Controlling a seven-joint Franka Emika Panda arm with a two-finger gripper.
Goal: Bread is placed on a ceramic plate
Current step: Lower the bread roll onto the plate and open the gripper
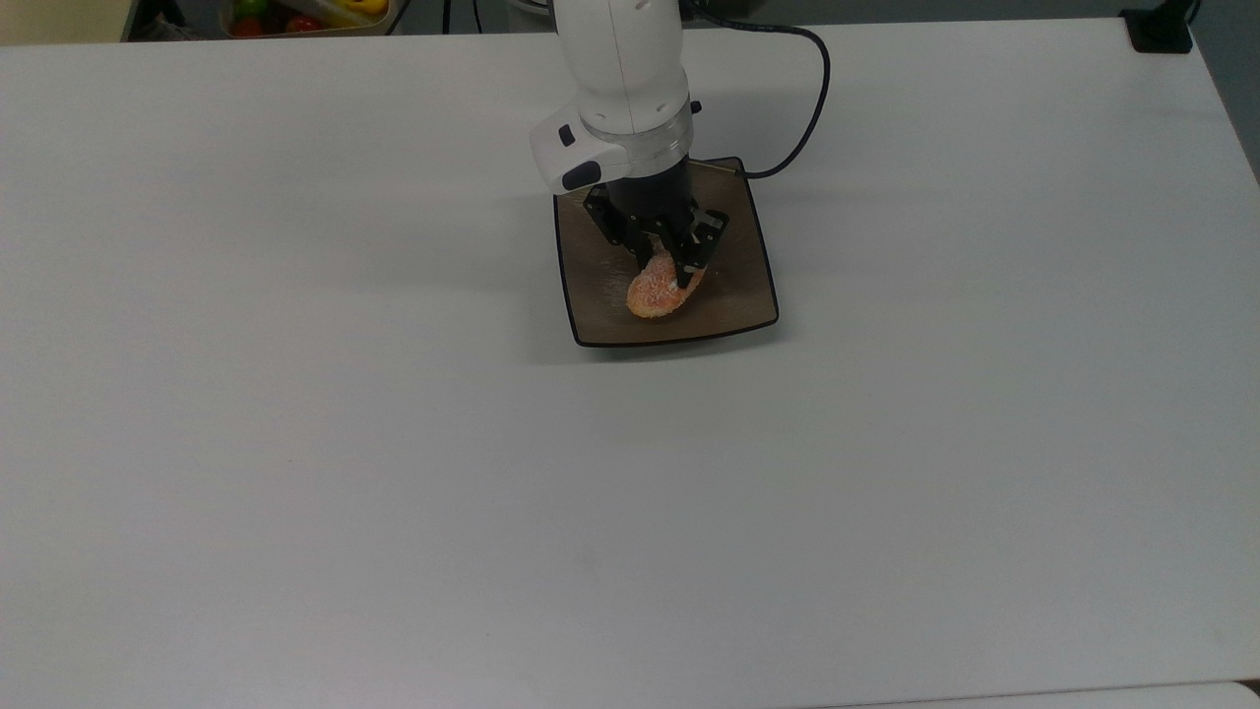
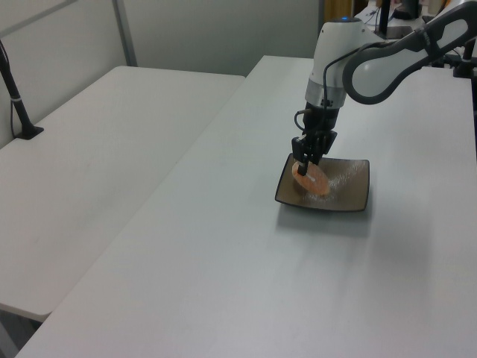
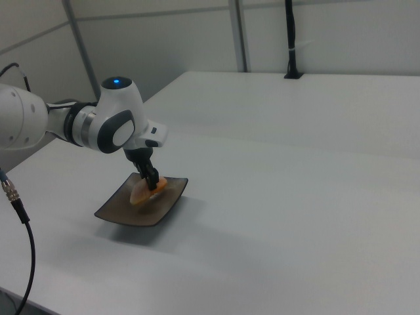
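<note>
The orange-tan bread [image 1: 661, 289] [image 2: 311, 179] [image 3: 146, 190] hangs tilted low over the square brown ceramic plate [image 1: 738, 295] [image 2: 352, 190] [image 3: 118, 211], above its centre. My gripper [image 1: 675, 272] [image 2: 304, 162] [image 3: 153, 180] points down from the white arm and is starting to open on the bread's upper part. Whether the bread's lower end touches the plate I cannot tell. In the top view the arm covers the plate's far edge.
The plate lies on a wide white table [image 1: 394, 443]. A black cable [image 1: 807, 108] runs from the arm over the table just behind the plate. A bin of coloured items [image 1: 305, 14] stands past the far edge. A second white table [image 2: 89, 164] adjoins in the left view.
</note>
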